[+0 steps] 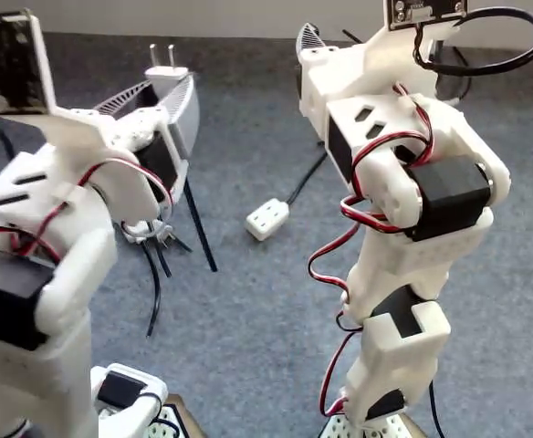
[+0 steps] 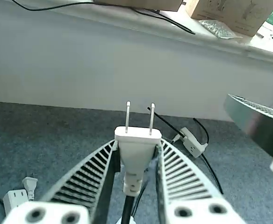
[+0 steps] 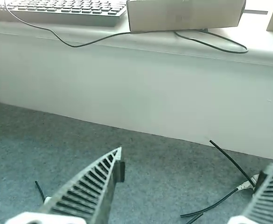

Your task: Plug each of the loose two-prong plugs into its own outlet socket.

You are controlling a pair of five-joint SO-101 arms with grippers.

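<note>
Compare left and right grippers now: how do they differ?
Left gripper is shut on a white two-prong plug; right gripper holds nothing. Left fingers sit close against the plug, prongs poking out past them; right fingers stand wide apart, carpet showing between. Both have white ribbed fingers, above the grey carpet.

An open stretch of grey carpet (image 1: 266, 319) lies between the two arms, broken by the white outlet socket (image 1: 266, 219) and its black cord (image 1: 308, 178), which runs off toward the right arm (image 1: 412, 182). Loose black cables (image 1: 156, 283) trail beside the left arm (image 1: 66, 237). The left hand (image 2: 137, 140) stands raised with a plug (image 2: 136, 151) clamped in it, and a pale wall (image 2: 127, 70) closes the far edge.
</note>
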